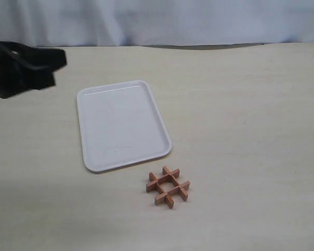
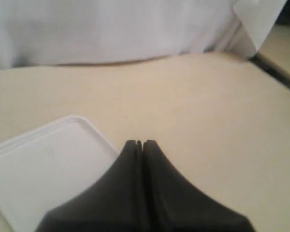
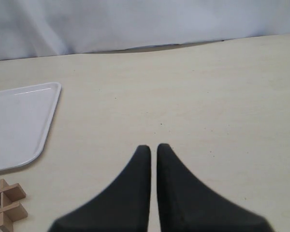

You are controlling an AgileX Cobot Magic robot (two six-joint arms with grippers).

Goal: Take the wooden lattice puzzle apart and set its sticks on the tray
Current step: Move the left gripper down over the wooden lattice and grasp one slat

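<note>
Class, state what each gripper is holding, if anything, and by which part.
Nothing is held. The left gripper is shut and empty, the right gripper is nearly closed and empty, and the wooden lattice puzzle lies untouched on the table.

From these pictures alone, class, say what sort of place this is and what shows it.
Probably a robot test bench: a pale table, a plain white cloth backdrop, and a tray and wooden lattice puzzle set out.

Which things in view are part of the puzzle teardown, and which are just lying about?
Job: white tray, nothing on it; wooden lattice puzzle, assembled, lying off the tray; left gripper and right gripper, both shut, holding nothing.
Just there: table; white cloth backdrop.
</note>
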